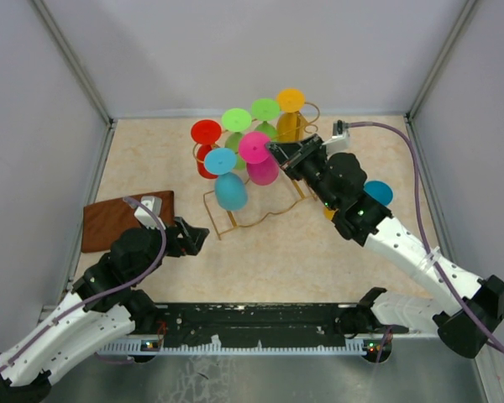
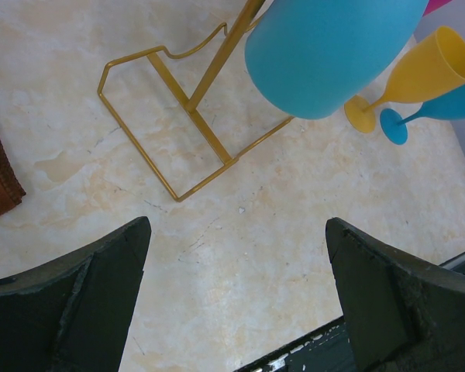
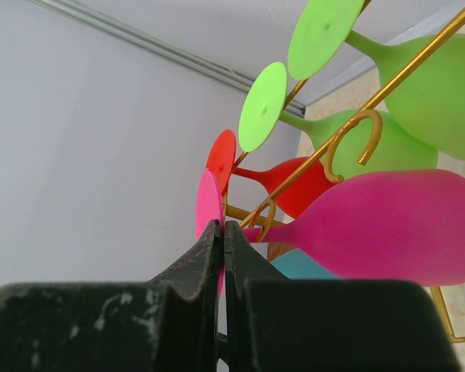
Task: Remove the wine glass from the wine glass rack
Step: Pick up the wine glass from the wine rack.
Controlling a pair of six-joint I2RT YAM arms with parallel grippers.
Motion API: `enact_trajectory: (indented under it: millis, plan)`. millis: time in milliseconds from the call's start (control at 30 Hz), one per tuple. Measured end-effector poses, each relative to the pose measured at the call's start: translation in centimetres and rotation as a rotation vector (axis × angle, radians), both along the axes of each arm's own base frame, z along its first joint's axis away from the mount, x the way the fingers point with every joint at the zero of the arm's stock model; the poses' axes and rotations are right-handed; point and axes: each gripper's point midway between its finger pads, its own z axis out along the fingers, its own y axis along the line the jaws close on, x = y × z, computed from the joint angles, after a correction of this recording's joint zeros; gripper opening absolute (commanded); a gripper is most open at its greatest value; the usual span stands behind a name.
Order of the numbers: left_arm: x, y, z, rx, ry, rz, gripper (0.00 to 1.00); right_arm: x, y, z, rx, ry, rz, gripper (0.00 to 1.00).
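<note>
The right end effector (image 3: pixel 222 226), closed on the pink wine glass (image 3: pixel 387 225) by its thin foot, could slip and bump the blue glass (image 1: pixel 230 191) at 7 o'clock.

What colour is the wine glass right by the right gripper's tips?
Magenta pink wine glass, clearest in the right wrist view.

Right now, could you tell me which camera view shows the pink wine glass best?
Right wrist: the pink wine glass fills it, foot to bowl, seen side-on. Top external shows it small, from above; left wrist shows only a sliver.
</note>
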Motion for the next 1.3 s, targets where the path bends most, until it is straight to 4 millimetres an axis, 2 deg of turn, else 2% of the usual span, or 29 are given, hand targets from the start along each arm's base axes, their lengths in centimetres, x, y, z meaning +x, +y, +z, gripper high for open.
enact_trajectory:
  millis: [400, 800, 1033, 1300]
  plan:
    - [0.0, 0.0, 0.0, 0.000, 0.000, 0.000, 0.99, 0.2, 0.7, -1.0, -0.019, 0.019, 0.021, 0.00]
    - [0.0, 0.0, -0.2, 0.002, 0.002, 0.000, 0.99, 0.1, 0.8, -1.1, -0.038, 0.010, 0.029, 0.00]
    - [-0.1, -0.2, -0.2, -0.001, 0.004, -0.011, 0.99, -1.6, -0.1, -1.2, -0.108, -0.081, 0.061, 0.00]
    - [-0.3, -0.7, 0.0, -0.026, 0.010, -0.032, 0.99, -3.7, -1.2, 0.1, -0.230, -0.228, 0.099, 0.00]
